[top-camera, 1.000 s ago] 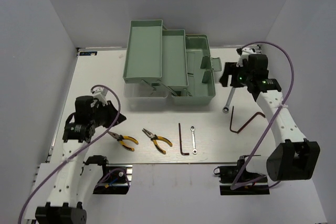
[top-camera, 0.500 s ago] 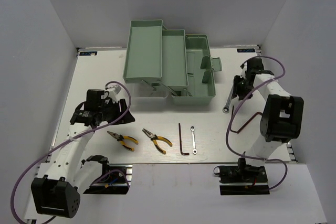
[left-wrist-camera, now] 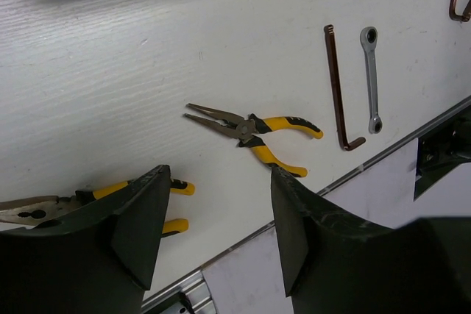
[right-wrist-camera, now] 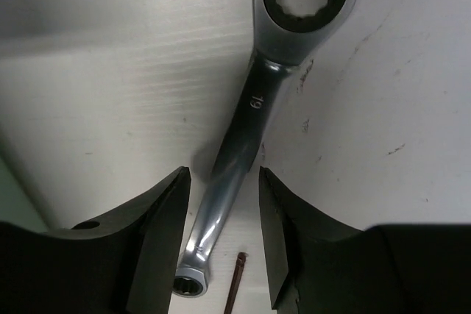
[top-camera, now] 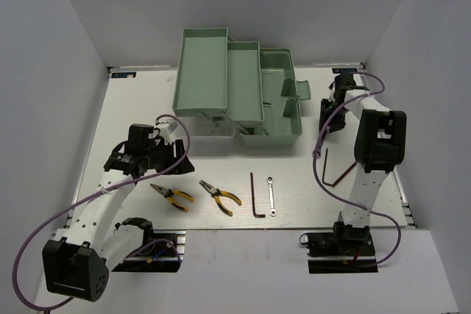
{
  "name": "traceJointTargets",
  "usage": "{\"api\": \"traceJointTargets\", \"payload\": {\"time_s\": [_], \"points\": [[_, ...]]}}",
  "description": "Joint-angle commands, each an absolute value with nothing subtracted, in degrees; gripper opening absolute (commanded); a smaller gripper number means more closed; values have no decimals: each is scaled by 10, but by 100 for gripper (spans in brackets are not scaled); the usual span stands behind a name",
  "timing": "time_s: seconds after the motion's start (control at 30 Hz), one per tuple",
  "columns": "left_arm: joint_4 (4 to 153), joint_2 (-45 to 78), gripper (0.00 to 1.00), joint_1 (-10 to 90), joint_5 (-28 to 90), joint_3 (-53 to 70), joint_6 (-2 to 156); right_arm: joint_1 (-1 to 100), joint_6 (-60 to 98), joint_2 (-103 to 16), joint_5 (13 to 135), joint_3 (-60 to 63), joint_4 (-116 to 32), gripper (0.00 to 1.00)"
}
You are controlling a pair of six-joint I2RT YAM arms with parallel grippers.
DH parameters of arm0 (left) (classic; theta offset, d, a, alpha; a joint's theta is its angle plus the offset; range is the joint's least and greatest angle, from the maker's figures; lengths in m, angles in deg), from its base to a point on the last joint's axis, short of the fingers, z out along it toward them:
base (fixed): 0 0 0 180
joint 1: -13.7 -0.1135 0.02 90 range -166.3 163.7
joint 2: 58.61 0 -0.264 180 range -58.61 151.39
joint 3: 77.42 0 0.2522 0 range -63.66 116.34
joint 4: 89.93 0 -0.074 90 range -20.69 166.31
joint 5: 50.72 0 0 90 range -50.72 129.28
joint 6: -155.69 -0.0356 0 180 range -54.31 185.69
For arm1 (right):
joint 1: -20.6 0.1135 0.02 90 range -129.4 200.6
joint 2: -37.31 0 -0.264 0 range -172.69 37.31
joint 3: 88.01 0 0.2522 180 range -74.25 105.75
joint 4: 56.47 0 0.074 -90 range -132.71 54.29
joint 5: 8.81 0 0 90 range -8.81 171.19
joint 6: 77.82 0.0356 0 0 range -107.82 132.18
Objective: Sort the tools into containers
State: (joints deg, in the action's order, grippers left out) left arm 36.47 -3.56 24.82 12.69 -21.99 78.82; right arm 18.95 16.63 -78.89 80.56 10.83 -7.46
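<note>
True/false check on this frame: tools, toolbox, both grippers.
1. Two yellow-handled pliers lie on the white table. True.
2. The pale green cantilever toolbox stands open. True.
3. The small silver wrench lies between the pliers. False: that wrench lies beside the dark L-shaped hex key.
4. The left gripper is shut on pliers. False: open, nothing between its fingers.
5. The right gripper straddles the larger silver ring-ended wrench on the table. True.
</note>
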Motion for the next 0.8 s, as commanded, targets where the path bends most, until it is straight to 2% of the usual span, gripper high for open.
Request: {"api": "traceJointTargets", "payload": {"time_s": [0.0,0.23,0.43,0.63,0.67,0.77], "points": [[368,-51,67,254,141,-212,784,196,178,-784,849,117,-57,49],[373,-56,67,259,146,-217,784,204,182,-790,865,106,-55,49],[373,-61,67,264,157,-223,789,204,197,-819,867,99,-56,41],[373,-61,67,270,163,-223,794,205,226,-818,848,72,-66,22],[373,-61,67,270,163,-223,794,205,229,-816,844,69,-64,16],[373,-61,67,270,163,-223,794,200,244,-798,828,54,-82,5]]}}
